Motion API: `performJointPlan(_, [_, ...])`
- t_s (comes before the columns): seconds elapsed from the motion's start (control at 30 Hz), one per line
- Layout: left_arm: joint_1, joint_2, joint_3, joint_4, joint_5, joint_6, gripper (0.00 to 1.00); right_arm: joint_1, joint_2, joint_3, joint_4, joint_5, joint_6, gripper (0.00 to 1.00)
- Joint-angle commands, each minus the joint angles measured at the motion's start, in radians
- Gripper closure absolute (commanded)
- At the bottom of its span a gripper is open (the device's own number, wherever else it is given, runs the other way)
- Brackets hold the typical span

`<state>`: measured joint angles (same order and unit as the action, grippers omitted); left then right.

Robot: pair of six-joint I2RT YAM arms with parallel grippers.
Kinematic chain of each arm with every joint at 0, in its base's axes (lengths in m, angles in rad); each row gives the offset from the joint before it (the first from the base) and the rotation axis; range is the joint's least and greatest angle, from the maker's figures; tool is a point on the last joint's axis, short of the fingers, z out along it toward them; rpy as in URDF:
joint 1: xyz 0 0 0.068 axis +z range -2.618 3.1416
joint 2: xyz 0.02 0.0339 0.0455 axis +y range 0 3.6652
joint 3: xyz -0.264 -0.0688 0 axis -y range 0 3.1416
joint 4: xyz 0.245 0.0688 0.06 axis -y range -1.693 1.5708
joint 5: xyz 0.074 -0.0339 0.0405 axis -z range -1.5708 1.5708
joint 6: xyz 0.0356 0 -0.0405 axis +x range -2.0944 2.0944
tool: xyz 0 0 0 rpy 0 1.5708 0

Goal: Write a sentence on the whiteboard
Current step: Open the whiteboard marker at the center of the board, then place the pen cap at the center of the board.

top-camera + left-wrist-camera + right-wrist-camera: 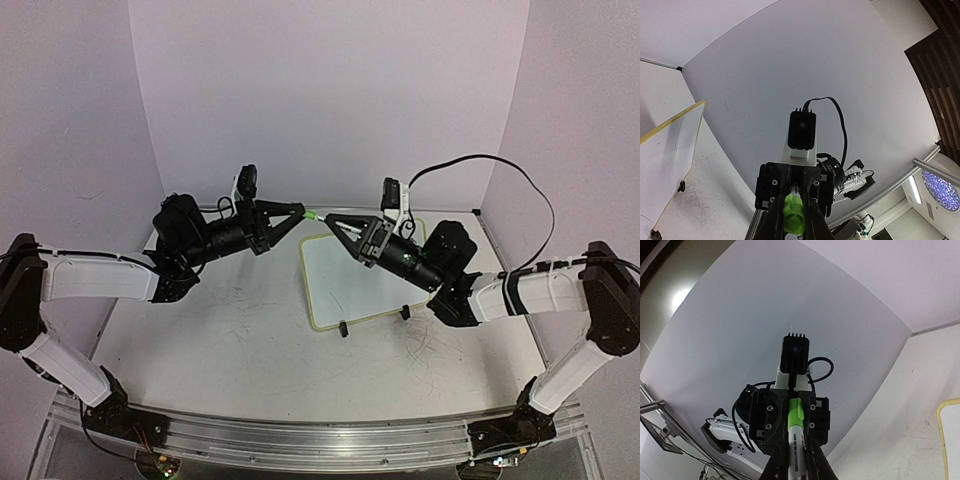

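The board (365, 285) stands on the desk (230, 340) a little right of centre, tilted back on its wire stand (343, 328) so its face looks up toward the arms. Nothing written shows on it, so I judge the writing has not begun.

Just above the board's far left corner, the marker (794, 447) hangs in the air, stretched between the two arms. Its white body points right and its green cap (794, 215) points left. The left tool (300, 211) is clamped on the cap. The right tool (332, 222) is clamped on the body. The two tools face each other nose to nose, their tips almost touching, with only a sliver of green showing between them from above.

This end-to-end hold makes sense as an uncapping grip: each arm takes one half, so a straight pull apart along the marker's length would free the tip. That would leave the body in the right tool, the one nearer the board, ready to write. Holding it over the board's corner, rather than low on the desk, keeps both wrists free to move.

The cap looks seated on the body in the right wrist view, though the join is partly hidden by the fingers, so I cannot be sure.
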<state>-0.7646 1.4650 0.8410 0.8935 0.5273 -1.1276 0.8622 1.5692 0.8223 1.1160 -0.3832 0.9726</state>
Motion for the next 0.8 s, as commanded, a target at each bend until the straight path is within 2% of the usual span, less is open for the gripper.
performJointPlan(0.0, [-0.004,0.012,-0.008,0.04,0.004,-0.001,1.0,0.005,0.003,0.016,0.058,-0.02,-0.013,0.99])
performJointPlan(0.2, [0.021,-0.055,-0.081,0.039,-0.078,0.012,1.0,-0.041,-0.084,-0.083,0.057,0.036,-0.006,1.0])
performJointPlan(0.4, [0.221,-0.208,-0.236,0.037,-0.122,-0.044,1.0,-0.181,-0.266,-0.267,0.058,-0.027,-0.031,1.0])
performJointPlan(0.5, [0.282,-0.271,-0.274,0.002,-0.115,-0.027,1.0,-0.237,-0.397,-0.353,0.014,-0.057,-0.087,1.0])
performJointPlan(0.6, [0.289,-0.297,-0.288,-0.171,-0.138,0.044,1.0,-0.249,-0.546,-0.325,-0.297,-0.018,-0.264,1.0])
performJointPlan(0.67, [0.289,-0.293,-0.322,-0.227,-0.146,0.068,1.0,-0.248,-0.625,-0.287,-0.504,0.049,-0.401,1.0])
performJointPlan(0.77, [0.289,-0.235,-0.363,-0.264,-0.121,0.087,1.0,-0.248,-0.709,-0.226,-0.713,0.164,-0.541,1.0])
